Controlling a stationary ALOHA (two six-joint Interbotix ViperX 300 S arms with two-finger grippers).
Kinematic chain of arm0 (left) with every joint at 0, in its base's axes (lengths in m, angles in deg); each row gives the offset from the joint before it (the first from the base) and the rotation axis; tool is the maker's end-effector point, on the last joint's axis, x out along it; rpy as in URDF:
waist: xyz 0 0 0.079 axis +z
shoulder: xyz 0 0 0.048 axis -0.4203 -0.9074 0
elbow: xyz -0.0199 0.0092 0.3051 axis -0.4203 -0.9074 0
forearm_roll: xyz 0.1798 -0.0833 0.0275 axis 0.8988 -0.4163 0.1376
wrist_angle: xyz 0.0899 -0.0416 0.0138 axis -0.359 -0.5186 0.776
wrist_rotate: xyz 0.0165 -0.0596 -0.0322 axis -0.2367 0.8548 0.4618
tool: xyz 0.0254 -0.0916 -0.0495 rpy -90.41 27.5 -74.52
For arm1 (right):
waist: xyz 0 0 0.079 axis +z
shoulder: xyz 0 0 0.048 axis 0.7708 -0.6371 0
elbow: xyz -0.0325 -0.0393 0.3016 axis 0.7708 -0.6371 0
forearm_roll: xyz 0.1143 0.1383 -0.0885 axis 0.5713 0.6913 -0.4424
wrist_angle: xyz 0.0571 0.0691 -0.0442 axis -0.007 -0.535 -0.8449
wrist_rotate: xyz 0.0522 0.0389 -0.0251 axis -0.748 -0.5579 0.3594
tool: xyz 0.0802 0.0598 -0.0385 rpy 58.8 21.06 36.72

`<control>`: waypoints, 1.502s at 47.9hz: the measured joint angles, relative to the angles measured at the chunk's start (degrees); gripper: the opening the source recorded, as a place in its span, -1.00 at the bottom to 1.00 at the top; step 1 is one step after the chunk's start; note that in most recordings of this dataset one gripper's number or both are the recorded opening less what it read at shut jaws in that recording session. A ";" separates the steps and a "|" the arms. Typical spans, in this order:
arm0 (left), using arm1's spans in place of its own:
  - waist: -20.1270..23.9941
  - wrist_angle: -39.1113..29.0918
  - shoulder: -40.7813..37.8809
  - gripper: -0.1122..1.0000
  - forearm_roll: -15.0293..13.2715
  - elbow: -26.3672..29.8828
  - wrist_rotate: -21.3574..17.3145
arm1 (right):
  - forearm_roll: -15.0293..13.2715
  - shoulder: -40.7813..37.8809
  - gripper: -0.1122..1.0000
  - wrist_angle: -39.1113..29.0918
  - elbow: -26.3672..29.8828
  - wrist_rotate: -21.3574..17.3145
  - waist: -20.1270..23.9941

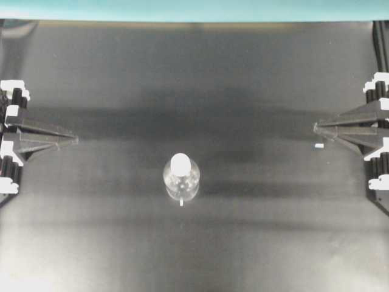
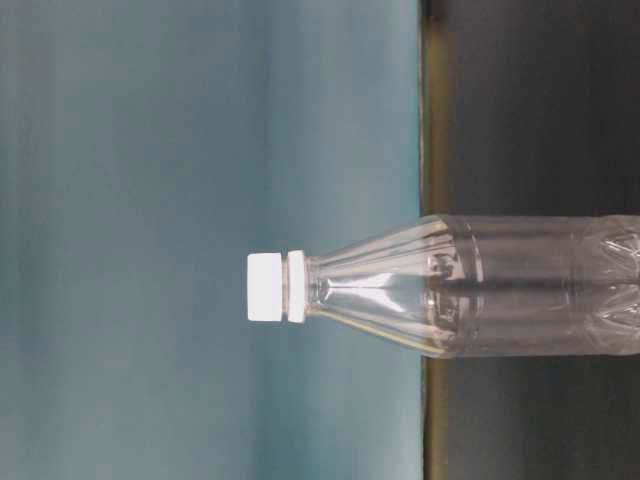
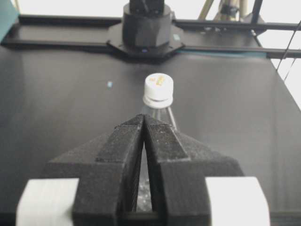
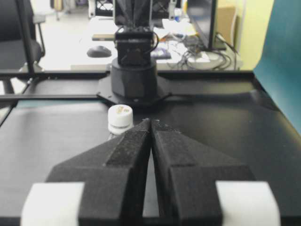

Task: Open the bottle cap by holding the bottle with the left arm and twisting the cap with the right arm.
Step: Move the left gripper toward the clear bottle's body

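In the middle of the black table (image 1: 91, 243) stands the clear bottle (image 1: 181, 180), straight up, with its white bottle cap (image 1: 181, 163) on top. Nothing is touching it.

My left pincer (image 1: 72, 140) waits far off at the left edge, and my right pincer (image 1: 317, 126) waits far off at the right edge. Both point in toward the middle. Both are squeezed together with nothing in them. From my left wrist I see the tips pressed tight and the cap poking up just past them. From my right wrist I see the same, with the cap a little to the left of my tips.

A tiny white fleck (image 1: 318, 146) lies on the table just by my right pincer. It is not the cap.

I think nothing has begun yet. The cap looks on tight.

Here is what could go wrong. The bottle looks light and tall, so if I come at it with my left pincer pressed together, I could bump it and tip it over. I should spread it first. If I hold too softly, the whole bottle may spin when my right pincer turns the cap. If I squeeze too hard, the thin plastic could squash.
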 measured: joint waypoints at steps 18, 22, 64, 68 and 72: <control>0.18 7.03 -16.08 -0.63 2.11 7.73 0.18 | 2.11 -3.87 -0.81 -9.05 2.37 0.00 -0.35; 0.00 7.82 -19.78 -0.63 2.11 9.93 -0.18 | 2.02 -4.48 -0.81 -10.55 2.99 -0.09 -0.35; -2.81 20.39 -45.88 0.91 2.20 21.53 0.53 | 2.29 -2.37 -0.81 -14.41 3.34 -3.78 -0.35; -2.81 21.45 -47.64 0.90 2.20 21.53 0.53 | 2.29 -2.37 -0.81 -14.59 3.34 -5.10 -0.35; -2.64 21.88 -48.96 0.90 2.20 21.27 0.53 | 2.29 -2.37 -0.81 -14.59 3.34 -5.89 -0.35</control>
